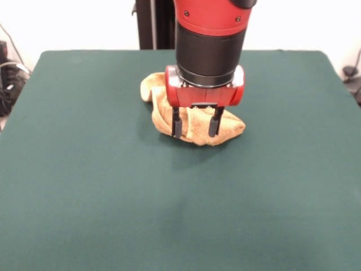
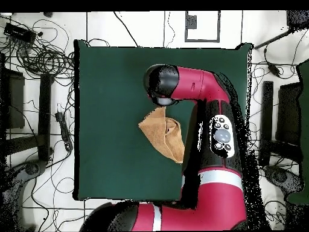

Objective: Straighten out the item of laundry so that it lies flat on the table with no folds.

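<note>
The item of laundry [image 1: 197, 127] is a golden yellow-orange towel lying bunched and folded on the green table [image 1: 84, 180], a little beyond the middle. My gripper [image 1: 196, 127] hangs straight down over the towel's near side. It is open, with its two black fingers [image 1: 177, 125] spread apart and their tips low against the cloth. From overhead the towel [image 2: 163, 136] shows as a folded wedge on the table [image 2: 108, 90]. The arm's rounded wrist [image 2: 162, 84] covers one end of it and hides the gripper itself.
The red arm [image 2: 220, 133] runs along one side of the table in the overhead view. Cables [image 2: 42, 54] and dark stands lie on the floor around the table. A black post [image 1: 153, 22] stands behind the far edge.
</note>
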Robot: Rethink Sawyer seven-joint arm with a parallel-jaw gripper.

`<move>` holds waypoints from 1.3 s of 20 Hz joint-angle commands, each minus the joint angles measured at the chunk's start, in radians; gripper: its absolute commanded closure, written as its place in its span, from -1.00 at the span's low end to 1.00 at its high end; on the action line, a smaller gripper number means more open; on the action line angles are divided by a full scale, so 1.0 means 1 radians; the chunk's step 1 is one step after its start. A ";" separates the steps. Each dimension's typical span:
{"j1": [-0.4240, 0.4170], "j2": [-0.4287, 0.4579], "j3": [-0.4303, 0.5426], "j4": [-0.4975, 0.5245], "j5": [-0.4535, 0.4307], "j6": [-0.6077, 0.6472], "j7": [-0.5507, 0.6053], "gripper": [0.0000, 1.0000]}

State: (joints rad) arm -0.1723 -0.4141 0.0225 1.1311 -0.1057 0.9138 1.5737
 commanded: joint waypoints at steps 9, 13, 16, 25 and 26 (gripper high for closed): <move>0.025 0.010 0.080 0.085 0.026 0.033 0.091 -1.00; 0.025 0.015 0.081 0.073 0.026 0.039 0.089 -1.00; 0.024 0.013 0.081 0.075 0.026 0.040 0.087 -1.00; 0.030 0.020 0.075 0.063 0.030 0.036 0.111 -1.00; 0.030 0.020 0.075 0.065 0.031 0.028 0.114 -1.00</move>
State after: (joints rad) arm -0.1709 -0.4267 0.0225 1.1313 -0.1057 0.9138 1.5737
